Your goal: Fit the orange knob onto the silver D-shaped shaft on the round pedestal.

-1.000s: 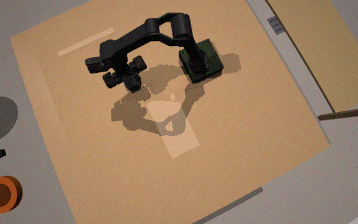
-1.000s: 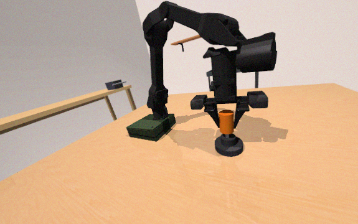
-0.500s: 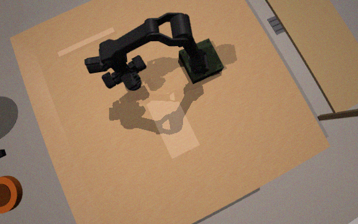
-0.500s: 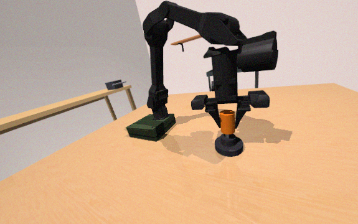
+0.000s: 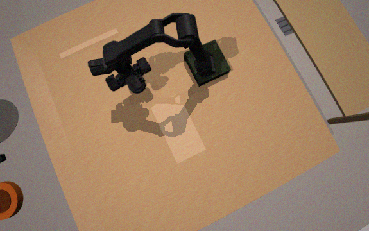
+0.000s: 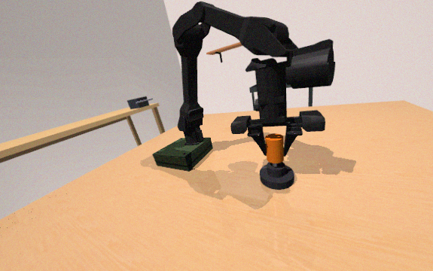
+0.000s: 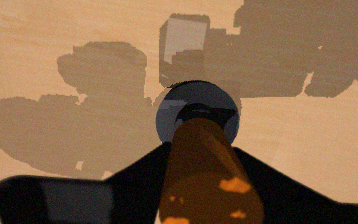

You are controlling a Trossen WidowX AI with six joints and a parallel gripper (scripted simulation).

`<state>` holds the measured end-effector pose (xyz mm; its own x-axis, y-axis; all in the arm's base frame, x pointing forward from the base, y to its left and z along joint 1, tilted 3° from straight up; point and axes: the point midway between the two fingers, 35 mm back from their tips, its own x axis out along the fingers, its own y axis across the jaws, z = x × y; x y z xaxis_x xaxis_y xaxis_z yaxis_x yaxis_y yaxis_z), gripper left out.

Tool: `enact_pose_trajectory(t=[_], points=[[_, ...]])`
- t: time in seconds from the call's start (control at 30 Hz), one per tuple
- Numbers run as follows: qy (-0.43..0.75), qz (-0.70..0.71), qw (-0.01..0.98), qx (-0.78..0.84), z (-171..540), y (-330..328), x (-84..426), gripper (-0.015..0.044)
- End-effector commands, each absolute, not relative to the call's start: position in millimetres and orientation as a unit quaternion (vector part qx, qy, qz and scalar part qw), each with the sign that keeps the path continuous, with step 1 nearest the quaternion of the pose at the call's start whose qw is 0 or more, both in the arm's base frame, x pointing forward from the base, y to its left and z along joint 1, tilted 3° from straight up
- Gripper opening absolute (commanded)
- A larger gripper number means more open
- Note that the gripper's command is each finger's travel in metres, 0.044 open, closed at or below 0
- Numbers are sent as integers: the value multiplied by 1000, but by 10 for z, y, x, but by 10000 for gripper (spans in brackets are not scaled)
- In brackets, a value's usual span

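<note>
The orange knob [image 6: 275, 150] [image 7: 205, 170] is upright between the fingers of my gripper [image 6: 275, 153] [image 7: 200, 150], which is shut on it. The knob is right above the dark round pedestal [image 6: 277, 180] [image 7: 166, 122]. In the exterior view a small dark gap shows between the knob's lower end and the pedestal's raised middle. The silver shaft cannot be made out, and the hole under the knob and its flat side are hidden. In the top view the arm hides the knob.
The arm's dark green base block [image 5: 217, 61] [image 6: 178, 154] stands on the wooden table [image 5: 123, 179] [image 6: 163, 226], to the left of the pedestal in the exterior view. A side table [image 5: 335, 54] [image 6: 69, 129] stands beyond the table's edge. Arm shadows cross the wood around the pedestal.
</note>
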<state>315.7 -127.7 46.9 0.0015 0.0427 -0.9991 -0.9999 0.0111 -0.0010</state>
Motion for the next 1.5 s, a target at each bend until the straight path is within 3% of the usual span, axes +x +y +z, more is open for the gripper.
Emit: enact_pose_trajectory(t=[0.0,0.3,1.47], points=[[492,508,512,-488,507,-1269,3128,0],[436,556,458,-539,530,-1269,3129,0],[436,556,458,-539,471,-1289,3170,0]])
